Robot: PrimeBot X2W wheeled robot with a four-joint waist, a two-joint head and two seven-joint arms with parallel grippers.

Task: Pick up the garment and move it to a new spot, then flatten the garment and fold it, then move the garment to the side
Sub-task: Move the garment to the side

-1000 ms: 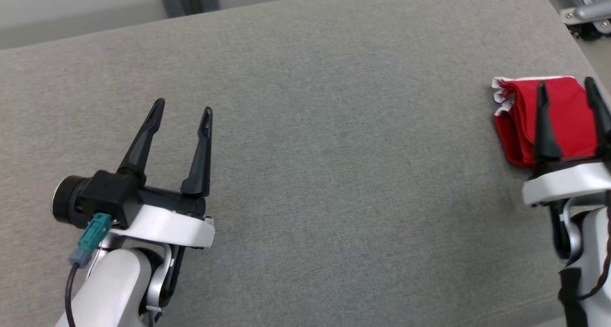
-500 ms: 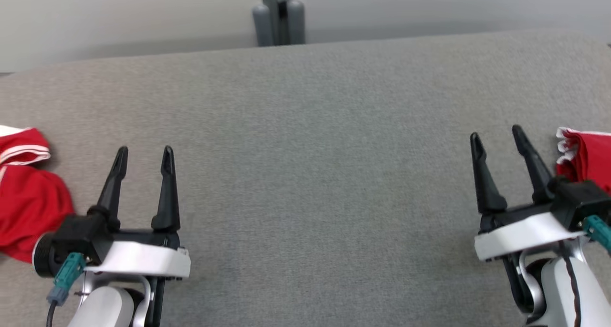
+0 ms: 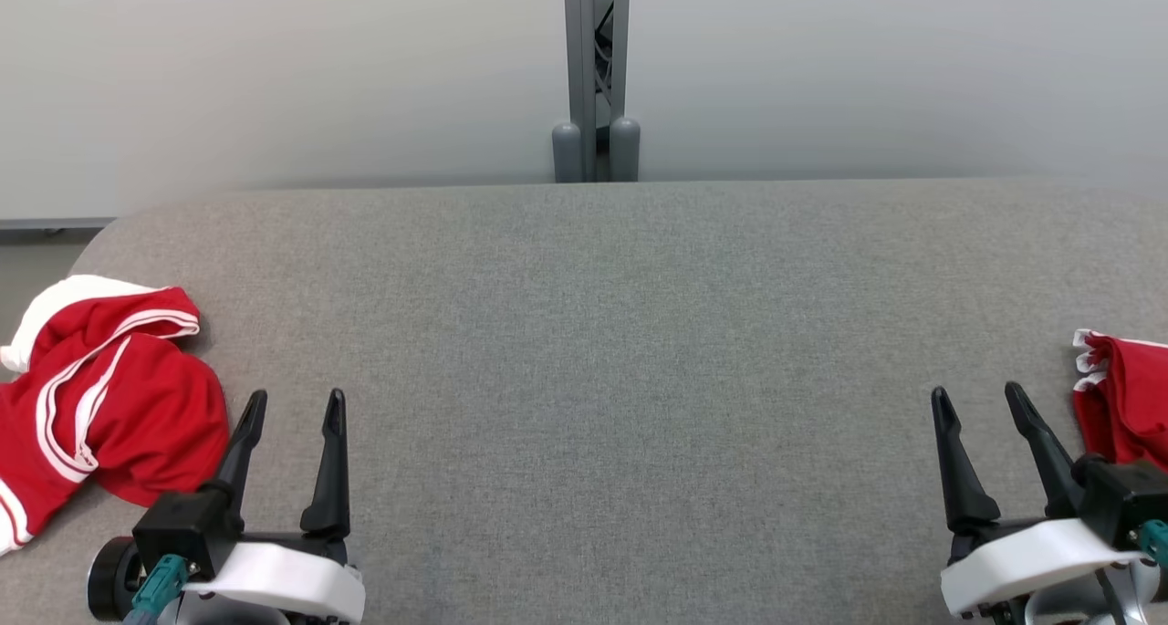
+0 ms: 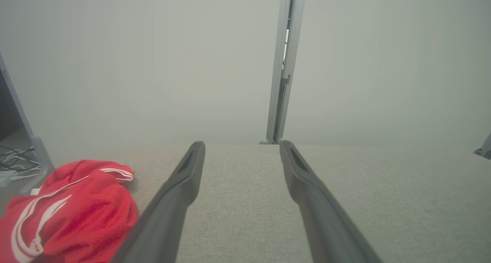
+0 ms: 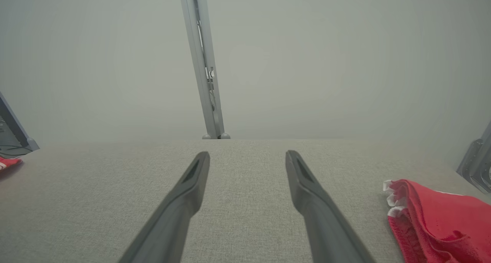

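**Arms at Ready, Garment Not Yet Picked Up**

The bench [image 3: 584, 333] spans the head view. Its middle is bare, which probably makes it the free zone for laying out and folding. Behind it at 12 o'clock stands a wall [image 3: 274, 78] with a grey post [image 3: 595, 59].

The garment [image 3: 109, 406] lies crumpled at 8 o'clock on the bench, near the rounded corner and just beside the left gripper [image 3: 297, 395]. A smaller folded red bundle [image 3: 1127, 406] with a wavy white edge lies at 4 o'clock, just beside the right gripper [image 3: 976, 390]. It is not the target.

Both grippers sit low at 7 and 5 o'clock, with their fingers spread, pointing to 12 o'clock and holding nothing. This is a ready stance, and the left arm looks best placed for the pickup.

The garment and the bundle are each cut off by a picture edge. Numerals and tag cannot be made out among the folds.
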